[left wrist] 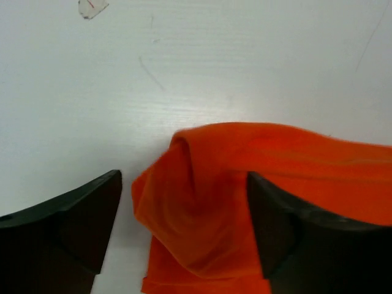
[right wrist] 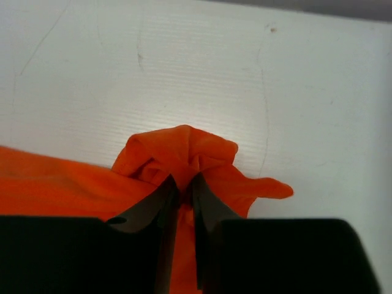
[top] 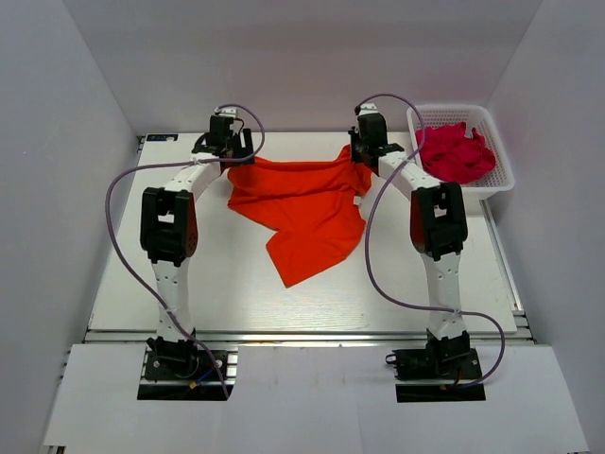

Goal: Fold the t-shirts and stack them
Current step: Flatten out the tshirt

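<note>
Lying crumpled on the far half of the table (top: 236,293), an orange t-shirt (top: 302,203) is spread between the two arms, with a loose flap trailing toward the near edge. One bunched corner is pinched in the right claw (right wrist: 184,184), whose fingers are pressed together on the fabric. The left claw (left wrist: 184,184) is seen with its fingers held wide apart, and the opposite corner of the shirt is heaped between them, unclamped. A white basket (top: 501,180) is set at the table's far right corner, and crimson garments (top: 454,151) are piled in it.
</note>
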